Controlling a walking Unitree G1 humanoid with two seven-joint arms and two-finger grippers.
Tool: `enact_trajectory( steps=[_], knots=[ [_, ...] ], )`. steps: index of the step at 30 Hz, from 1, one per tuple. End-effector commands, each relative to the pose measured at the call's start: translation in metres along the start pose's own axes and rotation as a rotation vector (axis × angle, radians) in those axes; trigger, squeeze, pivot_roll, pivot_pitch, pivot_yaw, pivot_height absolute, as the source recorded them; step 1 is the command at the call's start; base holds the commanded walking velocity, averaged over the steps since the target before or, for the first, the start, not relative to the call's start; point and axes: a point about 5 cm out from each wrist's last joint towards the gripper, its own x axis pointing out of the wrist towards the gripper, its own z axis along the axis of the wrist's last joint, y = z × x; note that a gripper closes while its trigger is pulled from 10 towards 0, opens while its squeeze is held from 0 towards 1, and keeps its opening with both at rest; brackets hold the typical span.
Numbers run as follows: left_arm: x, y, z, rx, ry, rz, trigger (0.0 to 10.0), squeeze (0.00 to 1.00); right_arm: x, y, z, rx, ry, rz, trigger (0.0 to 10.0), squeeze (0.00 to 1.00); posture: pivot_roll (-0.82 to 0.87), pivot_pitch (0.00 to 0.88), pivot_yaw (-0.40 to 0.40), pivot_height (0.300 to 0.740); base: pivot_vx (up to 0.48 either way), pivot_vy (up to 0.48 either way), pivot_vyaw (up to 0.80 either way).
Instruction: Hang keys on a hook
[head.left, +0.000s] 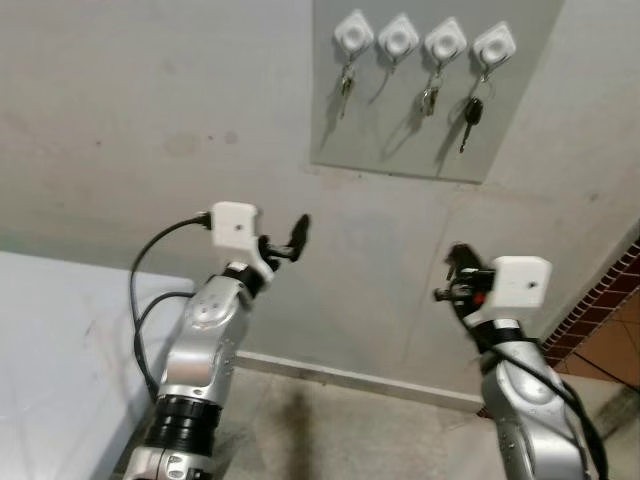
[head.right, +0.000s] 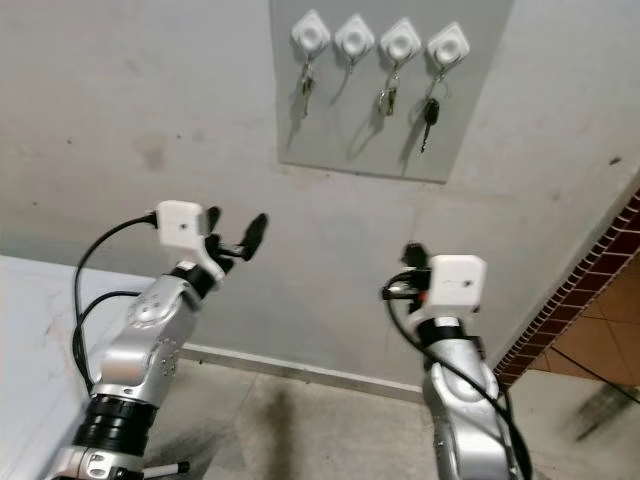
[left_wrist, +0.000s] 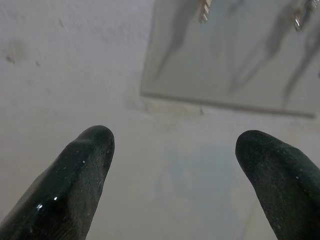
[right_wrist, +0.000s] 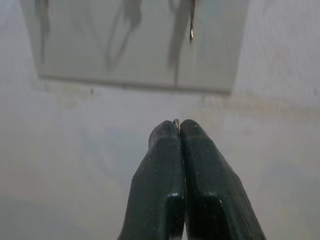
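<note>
1. Hooks (head.left: 353, 33): four, white, in a row across the top of one grey panel (head.left: 400, 140) fixed to the wall (head.left: 120, 120).
2. Keys: three sets hanging. One on the first hook (head.left: 344, 92), one on the third (head.left: 428, 100), one with a black head on the fourth (head.left: 470, 115). The second hook (head.left: 398, 38) carries only a thin loop or shadow; too faint to tell which.
3. Left gripper (left_wrist: 172, 175): one, raised below and left of the panel, fingers spread wide apart, holding nothing.
4. Right gripper (right_wrist: 179, 131): one, raised below the panel's right end, fingers pressed together. A small sliver of metal (right_wrist: 176, 120) shows at the tips; too little shows to identify it.
5. Table (head.left: 60, 340): one, pale, at the robot's left, cut off by the frame.
6. Brick edge (head.left: 605, 300): one, at far right, partly cut off.
</note>
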Motion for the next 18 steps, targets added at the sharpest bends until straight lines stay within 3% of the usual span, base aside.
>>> enact_trajectory(
  steps=[1,3,4,11,18],
  knots=[
    [-0.003,0.010,0.006,-0.008,-0.023,0.031,10.0,0.00,0.002,0.008,0.004,0.014,-0.016,0.024,10.0,0.00,0.11,0.056,-0.019,0.740,0.435,0.000,0.00],
    [-0.003,0.010,0.006,-0.007,-0.023,0.032,10.0,0.00,0.001,0.008,0.005,0.014,-0.016,0.025,10.0,0.00,0.11,0.056,-0.019,0.740,0.435,0.000,0.00],
    [-0.003,0.012,0.008,-0.045,-0.048,0.066,10.0,0.00,0.001,0.008,0.004,0.013,-0.015,0.026,10.0,0.00,0.11,0.060,-0.019,0.740,0.000,0.000,0.00],
    [0.000,0.016,0.010,-0.022,-0.044,0.119,10.0,0.00,0.000,0.009,0.004,0.012,-0.010,0.055,10.0,0.00,0.12,0.069,-0.021,0.740,0.000,0.000,0.00],
    [0.020,0.013,0.032,0.010,-0.109,0.081,10.0,0.00,0.014,0.007,0.022,-0.010,-0.076,0.112,10.0,0.00,0.11,0.074,-0.022,0.740,0.000,0.000,0.00]
  ],
)
